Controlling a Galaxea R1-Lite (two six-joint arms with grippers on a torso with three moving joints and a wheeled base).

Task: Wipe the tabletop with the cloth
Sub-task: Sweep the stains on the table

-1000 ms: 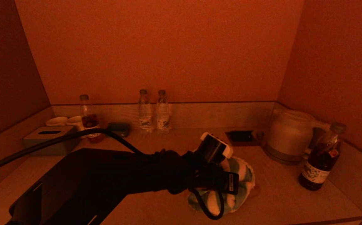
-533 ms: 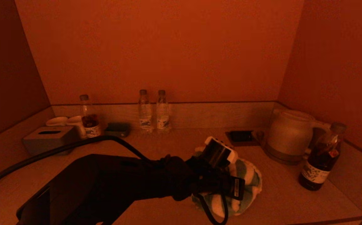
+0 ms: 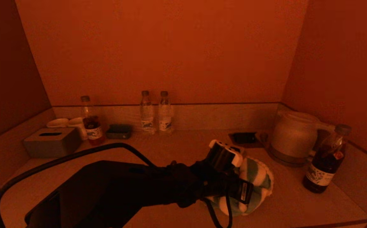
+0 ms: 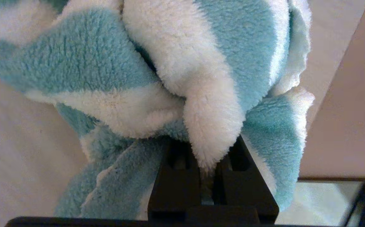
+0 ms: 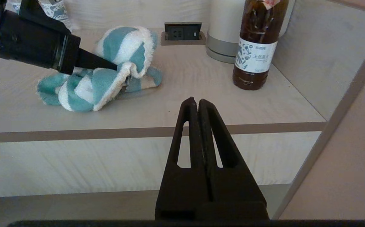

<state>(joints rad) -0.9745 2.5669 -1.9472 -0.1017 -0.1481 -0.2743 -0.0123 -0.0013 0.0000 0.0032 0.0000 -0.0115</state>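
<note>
A fluffy blue-and-white striped cloth lies bunched on the pale wooden tabletop, right of centre. My left gripper reaches across from the left and is shut on a fold of the cloth, pressing it onto the table; the fingertips are buried in the fabric. In the right wrist view the cloth lies on the tabletop with the left gripper pinching it. My right gripper is shut and empty, parked before the table's front edge, out of the head view.
A white kettle and a dark bottle stand at the right. A socket plate is set in the table behind the cloth. Two water bottles stand at the back wall; a tissue box, cups and another bottle at the left.
My left gripper has dragged the cloth to the right across the tabletop, toward the kettle and dark bottle. The right arm has not moved.
</note>
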